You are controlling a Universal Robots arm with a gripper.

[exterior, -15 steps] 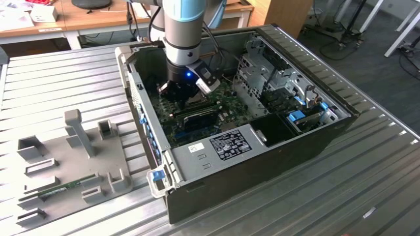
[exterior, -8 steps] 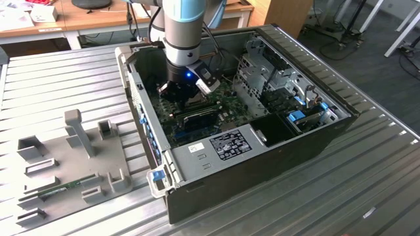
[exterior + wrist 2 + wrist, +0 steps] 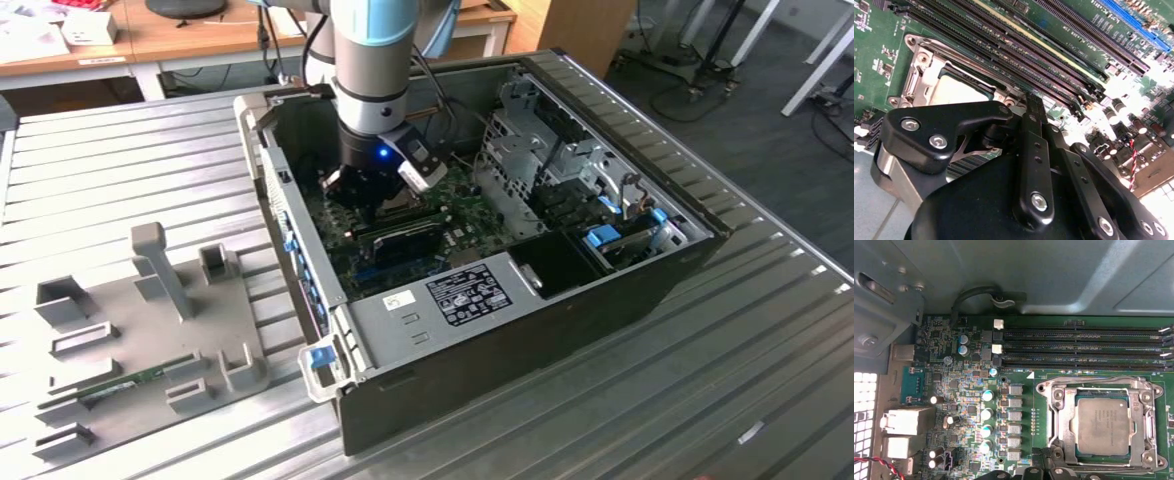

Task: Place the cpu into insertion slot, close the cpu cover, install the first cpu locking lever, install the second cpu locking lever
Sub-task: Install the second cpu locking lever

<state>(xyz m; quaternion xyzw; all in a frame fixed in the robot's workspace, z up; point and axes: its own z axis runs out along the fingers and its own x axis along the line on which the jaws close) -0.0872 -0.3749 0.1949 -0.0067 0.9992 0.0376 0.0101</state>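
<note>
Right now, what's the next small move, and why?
Probably ease down a little at the socket's edge to start latching: the cpu sits in the insertion slot, the cpu cover looks flat over it, and the gripper hovers at that edge.

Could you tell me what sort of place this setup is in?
Probably a robotics lab or workshop: an open computer case lies on a ribbed metal table, a grey parts fixture sits beside it, and wooden desks stand behind.

You see a dull grey metal chip (image 3: 1103, 426) inside a bright silver metal frame (image 3: 1063, 405) on the green board (image 3: 969, 390). Your gripper (image 3: 1030, 107) is matt black, with shiny screw heads. The table (image 3: 120, 170) is ribbed metal.
</note>
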